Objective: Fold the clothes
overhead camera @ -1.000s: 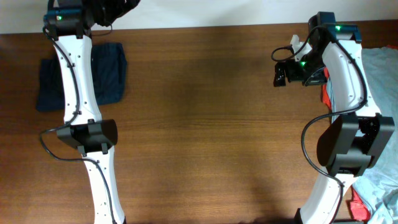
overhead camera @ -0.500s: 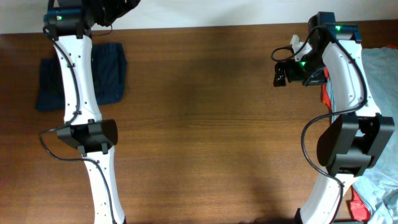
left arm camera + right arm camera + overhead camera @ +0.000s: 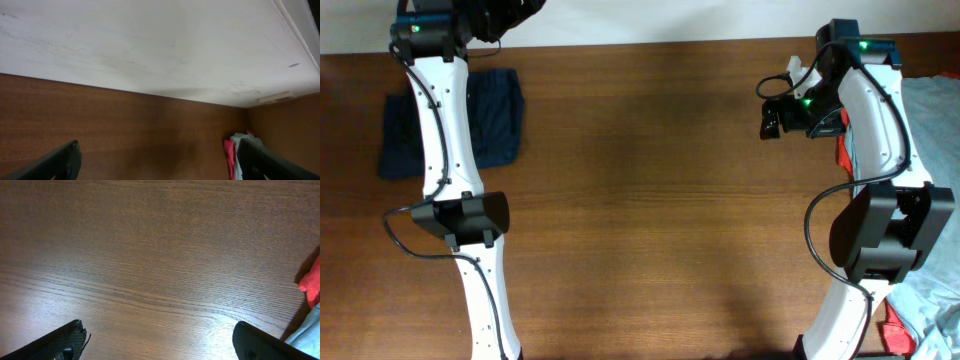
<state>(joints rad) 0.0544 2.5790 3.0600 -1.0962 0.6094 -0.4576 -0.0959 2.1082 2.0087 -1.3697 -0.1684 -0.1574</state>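
Hazards and clearances, listed from the left edge of the table to the right.

1. Navy garment (image 3: 500, 115): folded, at the table's far left, partly under the left arm (image 3: 438, 120). Hazard: the arm's links pass straight over it, so a low swing toward the centre could drag the cloth and undo the fold. Raise the arm before you sweep.

2. Left gripper (image 3: 159, 150): jaws spread wide with nothing between them, held up at the back edge near the white wall (image 3: 150, 45). Hazard: there is little room behind, and any push backward risks contact with the wall.

3. Table (image 3: 640, 200): bare wood across the whole middle. This is your widest free room, and likely the place to spread a garment.

4. Right gripper (image 3: 159, 330): jaws wide apart and empty, hovering over bare wood just left of the heap.

5. Heap of clothes (image 3: 932, 110): unfolded grey-blue cloth with a red piece (image 3: 312, 282), along the right edge and around the right arm (image 3: 880, 110). You cannot tell whether it hangs over the side. Hazards: one pinch may gather two garments, cloth may snag on the arm's base or cable, and a hard pull may drag the rest off the table.
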